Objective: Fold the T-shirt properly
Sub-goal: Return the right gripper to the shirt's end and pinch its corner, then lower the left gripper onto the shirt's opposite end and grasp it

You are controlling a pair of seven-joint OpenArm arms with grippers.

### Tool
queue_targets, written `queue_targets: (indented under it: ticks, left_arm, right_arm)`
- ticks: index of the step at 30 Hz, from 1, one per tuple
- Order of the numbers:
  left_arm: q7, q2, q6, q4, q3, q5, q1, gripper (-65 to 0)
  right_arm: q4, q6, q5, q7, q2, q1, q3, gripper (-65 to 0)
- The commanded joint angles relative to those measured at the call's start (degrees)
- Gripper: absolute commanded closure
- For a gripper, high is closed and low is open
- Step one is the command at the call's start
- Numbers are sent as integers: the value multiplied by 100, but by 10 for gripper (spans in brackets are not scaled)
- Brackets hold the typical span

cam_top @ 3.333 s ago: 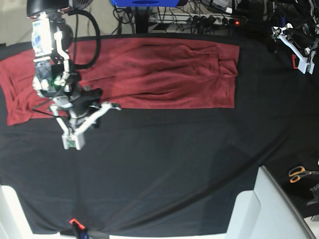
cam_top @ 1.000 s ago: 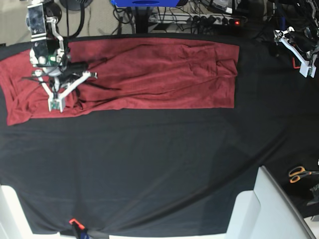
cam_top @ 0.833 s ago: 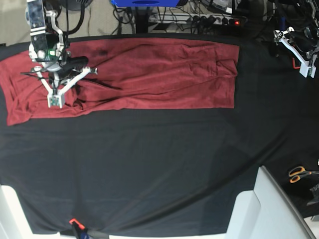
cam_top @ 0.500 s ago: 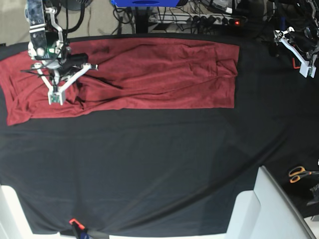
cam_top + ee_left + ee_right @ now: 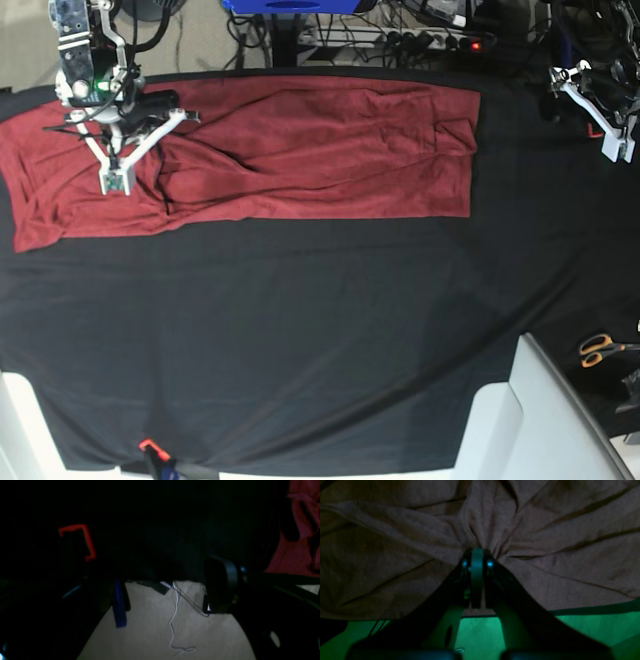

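Observation:
The brick-red T-shirt [image 5: 320, 150] lies spread in a long band along the back of the black table cover [image 5: 300, 330]. Its left part is creased. My right gripper [image 5: 113, 183] is over that left part. In the right wrist view the right gripper [image 5: 477, 555] is shut on a pinch of the shirt [image 5: 545, 530], with folds radiating from it. My left gripper [image 5: 611, 150] hangs at the far right back edge, away from the shirt, its white frame narrowing to one tip. The left wrist view is dark and shows only a corner of the shirt [image 5: 300, 550].
Orange-handled scissors [image 5: 600, 348] lie at the right edge. A white panel [image 5: 520, 420] stands at the front right and another [image 5: 20, 430] at the front left. A red bracket [image 5: 85, 542] sits by the left arm. Cables and a power strip [image 5: 440, 40] lie behind the table.
My right gripper came from the black cover onto the shirt's left part, shut on the fabric and has drawn it toward the back edge. The left arm has barely moved.

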Motion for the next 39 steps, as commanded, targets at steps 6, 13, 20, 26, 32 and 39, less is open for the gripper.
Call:
queue_targets:
  ticks: [6,13,20,26,32,39]
  left_arm:
    - [-58,-103,-47,76,-26,-36,5,-523]
    - [-58,-103,-47,76,-26,-36,5,-523]
    - [-67,-86,-47,76,-26,-36,5,-528]
    - [-49,-59,-47,67,-26,-80,-171,-538]
    - [-41,64,-47,67,-26,-265,-320,-540]
    - [241,90,-47,-610,-26,-1285,-487,-647]
  right_arm:
    - [412,30,-14,48,-144,-146,-8,-2]
    - [527,-5,-14,-14,-135,-181,-359,-2]
    - [553,-14,-14,-401,-267,-164,-306,-113]
    - [606,13,-14,-348,-258,-173,-306,-380]
    - [1195,13,-14,153,-285,-445,1,-398]
    - [1168,22,-14,487,-241,-524,247,-398]
